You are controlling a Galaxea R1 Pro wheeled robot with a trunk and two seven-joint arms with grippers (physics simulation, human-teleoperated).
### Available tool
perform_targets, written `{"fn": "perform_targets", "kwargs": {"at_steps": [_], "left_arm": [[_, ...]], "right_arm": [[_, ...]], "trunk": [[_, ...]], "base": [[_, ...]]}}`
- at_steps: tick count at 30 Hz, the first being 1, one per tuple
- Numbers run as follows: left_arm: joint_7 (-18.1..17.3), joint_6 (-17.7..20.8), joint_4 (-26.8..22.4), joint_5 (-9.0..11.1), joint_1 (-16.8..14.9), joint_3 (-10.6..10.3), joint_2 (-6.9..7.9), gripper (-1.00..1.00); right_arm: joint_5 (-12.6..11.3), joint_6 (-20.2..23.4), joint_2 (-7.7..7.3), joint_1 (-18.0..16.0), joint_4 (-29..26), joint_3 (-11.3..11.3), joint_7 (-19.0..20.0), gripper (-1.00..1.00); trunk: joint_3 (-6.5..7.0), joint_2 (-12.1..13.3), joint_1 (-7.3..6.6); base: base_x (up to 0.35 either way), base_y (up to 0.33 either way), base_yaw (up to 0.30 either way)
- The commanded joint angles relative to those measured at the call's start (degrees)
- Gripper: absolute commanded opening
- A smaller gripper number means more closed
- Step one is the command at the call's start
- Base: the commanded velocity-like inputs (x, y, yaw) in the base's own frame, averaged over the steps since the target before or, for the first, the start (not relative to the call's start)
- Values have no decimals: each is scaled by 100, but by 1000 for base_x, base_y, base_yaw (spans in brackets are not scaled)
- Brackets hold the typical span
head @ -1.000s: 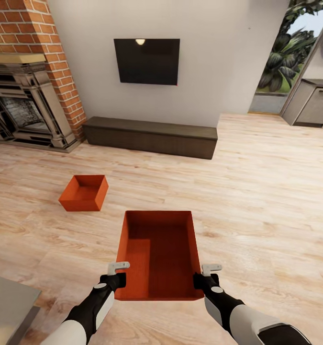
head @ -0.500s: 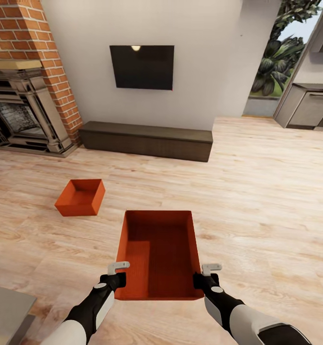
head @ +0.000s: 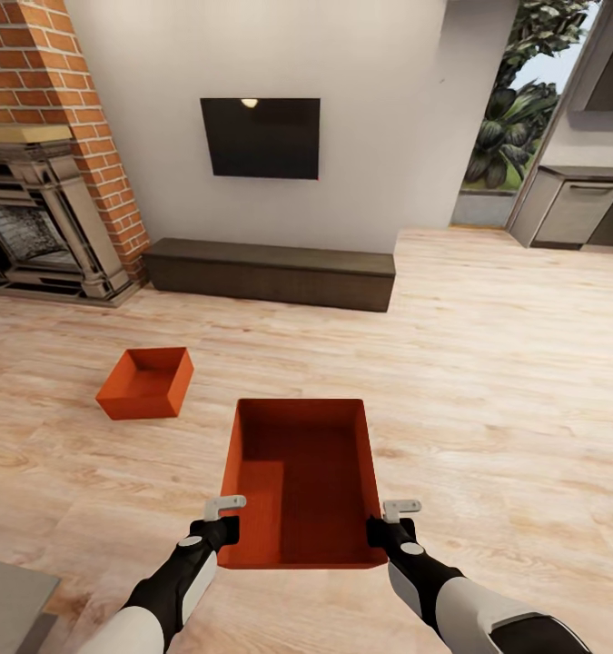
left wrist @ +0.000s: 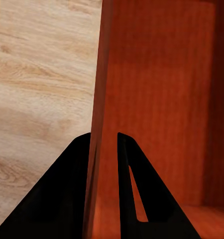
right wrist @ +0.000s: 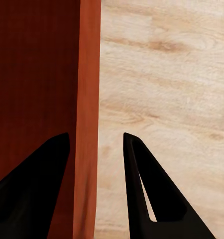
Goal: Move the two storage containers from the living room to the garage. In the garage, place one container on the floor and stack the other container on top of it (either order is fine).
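- Carrying one bin (head: 301,481) out of the living room looks like the step in hand; it hangs above the plank floor (head: 488,363), level, open side up, between both arms.
- Second bin (head: 145,383) sits on the planks, well apart, ahead and to the left, near the fireplace (head: 43,227).
- Left gripper (head: 222,518) straddles the bin's left wall, jaws clamped on it.
- Right gripper (head: 390,520) straddles the right wall (right wrist: 87,119); its outer finger stands off, so I cannot tell whether it clamps.
- Next calls for driving to the garage, keeping the bin level and both holds steady.
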Motion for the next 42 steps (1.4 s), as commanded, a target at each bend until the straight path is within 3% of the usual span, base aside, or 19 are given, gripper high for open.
{"fn": "perform_targets", "kwargs": {"at_steps": [1, 42], "left_arm": [[43, 36, -15, -22, -1, 78, -5, -100], [43, 36, -16, -22, -1, 85, -4, -100]], "right_arm": [[-15, -11, 28, -4, -2, -126, -6, -100], [-15, -14, 28, -4, -2, -127, -9, -100]], "trunk": [[-1, -10, 3], [361, -10, 3]], "base": [[0, 0, -76], [0, 0, -74]]}}
